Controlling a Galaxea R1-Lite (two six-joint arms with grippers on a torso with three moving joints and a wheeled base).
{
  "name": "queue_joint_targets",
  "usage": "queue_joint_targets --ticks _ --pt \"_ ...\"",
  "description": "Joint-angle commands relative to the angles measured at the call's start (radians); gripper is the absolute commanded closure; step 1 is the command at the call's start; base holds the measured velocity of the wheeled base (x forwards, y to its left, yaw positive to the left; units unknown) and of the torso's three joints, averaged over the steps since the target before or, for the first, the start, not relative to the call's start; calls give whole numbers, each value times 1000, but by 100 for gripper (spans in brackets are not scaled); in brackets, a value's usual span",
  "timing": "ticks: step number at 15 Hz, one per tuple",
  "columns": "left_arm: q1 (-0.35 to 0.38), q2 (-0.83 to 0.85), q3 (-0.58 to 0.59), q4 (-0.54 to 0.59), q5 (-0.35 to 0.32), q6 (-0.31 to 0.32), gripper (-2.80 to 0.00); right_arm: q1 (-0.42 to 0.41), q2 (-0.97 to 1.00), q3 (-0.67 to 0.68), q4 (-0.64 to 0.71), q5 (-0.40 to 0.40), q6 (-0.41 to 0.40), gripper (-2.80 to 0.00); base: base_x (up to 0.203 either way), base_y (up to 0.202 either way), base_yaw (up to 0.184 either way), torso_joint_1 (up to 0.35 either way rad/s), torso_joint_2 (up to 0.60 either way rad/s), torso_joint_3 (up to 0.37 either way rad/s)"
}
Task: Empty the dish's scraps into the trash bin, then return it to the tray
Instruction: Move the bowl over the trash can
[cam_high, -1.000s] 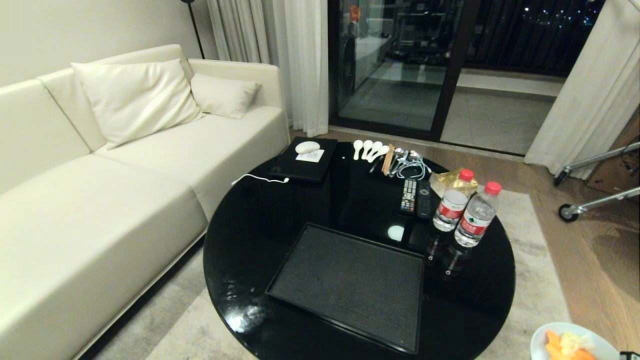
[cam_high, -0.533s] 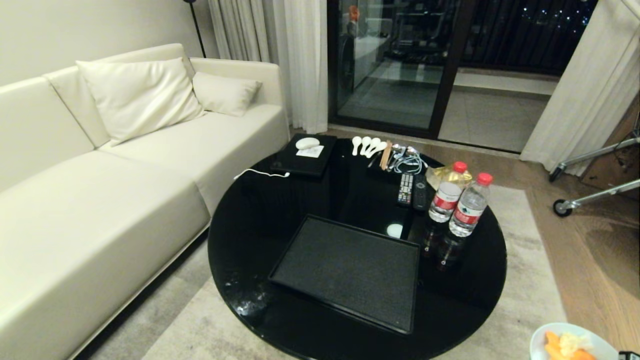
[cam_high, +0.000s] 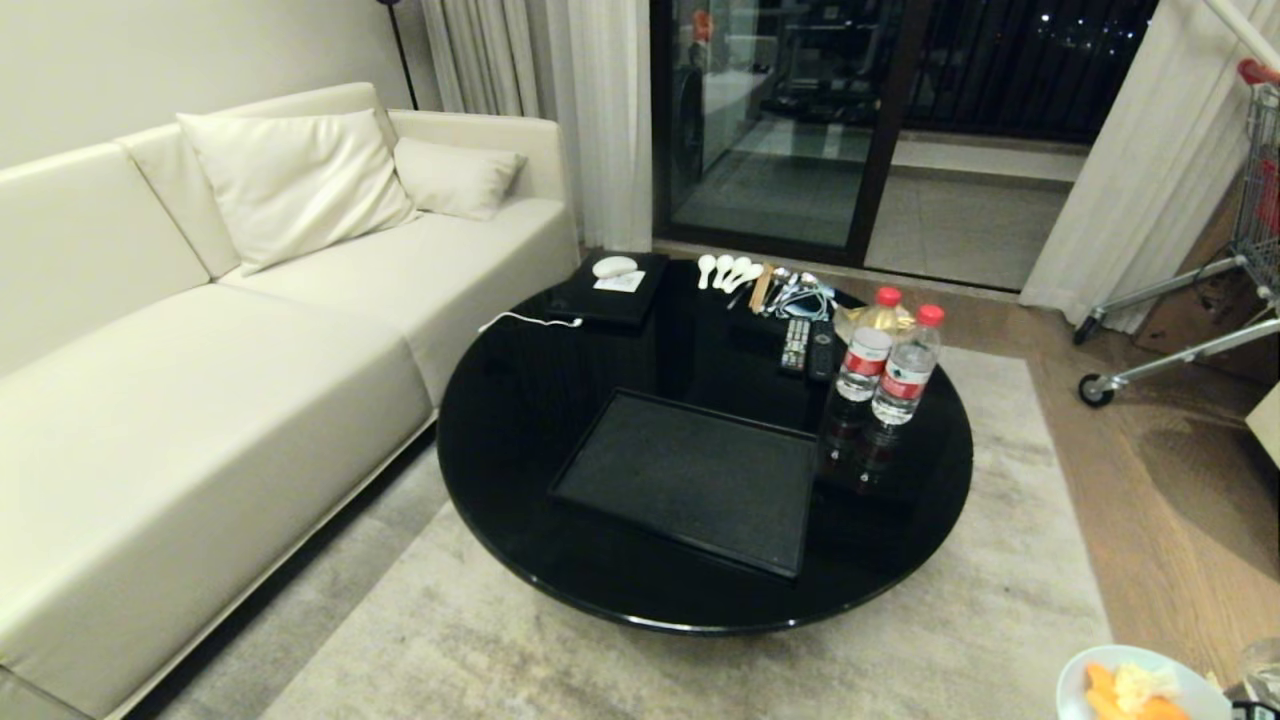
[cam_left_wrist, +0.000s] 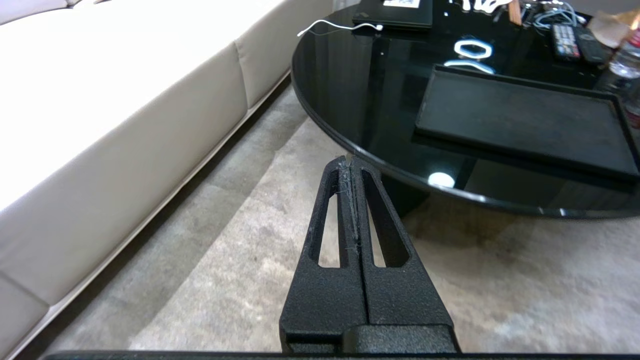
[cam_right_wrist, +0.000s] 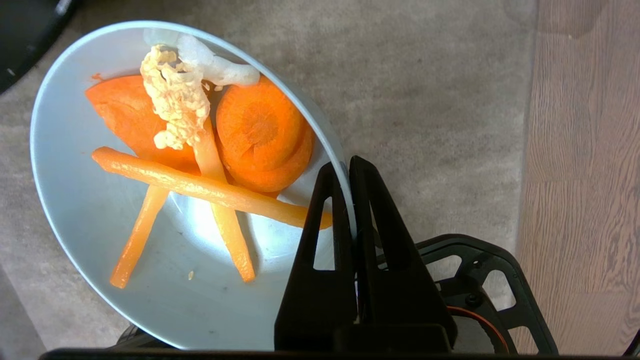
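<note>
My right gripper (cam_right_wrist: 348, 167) is shut on the rim of the dish (cam_right_wrist: 125, 280), a pale-blue bowl held over the grey rug, clear of the table. The scraps (cam_right_wrist: 260, 130), carrot slices and sticks with a pale yellowish lump, lie inside it. In the head view the dish (cam_high: 1085, 690) shows at the bottom right corner with its scraps (cam_high: 1125, 692). The black tray (cam_high: 690, 480) lies bare on the round black table (cam_high: 520, 430). My left gripper (cam_left_wrist: 348, 162) is shut on nothing, held high, short of the table edge. I cannot make out the trash bin.
Two water bottles (cam_high: 895, 365), remotes (cam_high: 808, 345), white spoons (cam_high: 725, 270) and a small black box (cam_high: 610, 290) crowd the table's far side. A cream sofa (cam_high: 200, 350) runs along the left. A wheeled metal frame (cam_high: 1180, 330) stands at the right on wood floor.
The whole head view has shifted: the table and sofa now sit farther off and higher in the picture, so the camera moved back. The dish stays gripped at the bottom right.
</note>
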Motion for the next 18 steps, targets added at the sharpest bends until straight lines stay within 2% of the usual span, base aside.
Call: queue_joint_targets --ticks 1,18 --pt "0 0 0 0 0 0 0 0 5 -1 -1 -1 3 0 -131 0 3 0 7 0" --pt "0 0 0 0 2 1 0 0 9 -4 -3 -4 3 0 -4 0 0 -1 0 1"
